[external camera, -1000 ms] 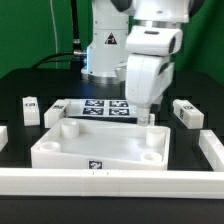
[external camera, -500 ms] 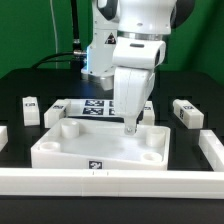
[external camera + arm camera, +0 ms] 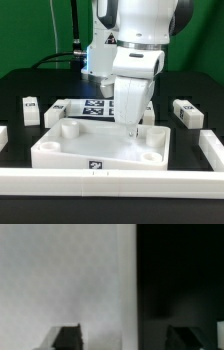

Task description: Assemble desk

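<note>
**Pincer astride the tabletop's far rim, not clamped**

My two-finger pincer (image 3: 132, 127) hangs low at the far rim of the large white plastic tray-like tabletop (image 3: 100, 150). The tabletop lies flat on the black table (image 3: 20, 85), just behind the long white border rail (image 3: 110, 182).

Wrist view: one finger (image 3: 68, 338) sits over white plastic, the other over black table, with the rim between them. The jaws stand apart and neither pad is seen touching the rim, so the pincer is released and grasping nothing. The picture is blurred, so contact is hard to judge.

White block legs with black-and-white tags lie loose, two at the exterior view's left (image 3: 31, 108) and two right of its centre (image 3: 185, 112). The corner sockets look empty. The flat white marker board (image 3: 100, 107) lies just behind the tabletop.

Risks, as I judge them:
- If the rim is off-centre when I close, one pad lands first and shoves the tabletop askew.
- A shallow bite on so thin a wall could slip off under a pull.
- Held at one edge only, the wide tabletop may pivot and knock a leg or jam against the rail.
</note>
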`<state>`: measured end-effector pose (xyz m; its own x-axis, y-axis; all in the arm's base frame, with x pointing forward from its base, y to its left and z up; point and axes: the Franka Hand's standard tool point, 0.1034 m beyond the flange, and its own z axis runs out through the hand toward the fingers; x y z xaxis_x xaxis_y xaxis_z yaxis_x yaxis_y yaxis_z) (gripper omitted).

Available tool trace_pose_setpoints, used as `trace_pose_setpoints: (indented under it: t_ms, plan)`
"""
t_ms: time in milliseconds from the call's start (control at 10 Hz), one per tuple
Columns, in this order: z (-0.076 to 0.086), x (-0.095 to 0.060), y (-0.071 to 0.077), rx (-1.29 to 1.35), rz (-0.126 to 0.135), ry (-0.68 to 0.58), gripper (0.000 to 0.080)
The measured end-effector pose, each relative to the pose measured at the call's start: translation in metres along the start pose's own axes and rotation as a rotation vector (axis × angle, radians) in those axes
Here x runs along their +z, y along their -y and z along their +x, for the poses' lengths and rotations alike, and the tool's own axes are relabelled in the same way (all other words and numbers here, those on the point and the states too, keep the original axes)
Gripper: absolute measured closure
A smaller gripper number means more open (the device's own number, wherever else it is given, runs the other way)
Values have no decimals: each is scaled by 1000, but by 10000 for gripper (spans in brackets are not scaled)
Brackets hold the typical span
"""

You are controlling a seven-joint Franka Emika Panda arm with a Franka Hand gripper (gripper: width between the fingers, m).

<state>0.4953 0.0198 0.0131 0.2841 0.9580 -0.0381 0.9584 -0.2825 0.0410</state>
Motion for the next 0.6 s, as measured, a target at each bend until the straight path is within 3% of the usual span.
trace_pose_setpoints:
  t_ms: [100,200,300,600]
  plan:
    - [0,0,0,0,0,0,544]
    - [0,0,0,0,0,0,544]
    - [0,0,0,-1,1,0,731]
    - [0,0,0,-1,1,0,742]
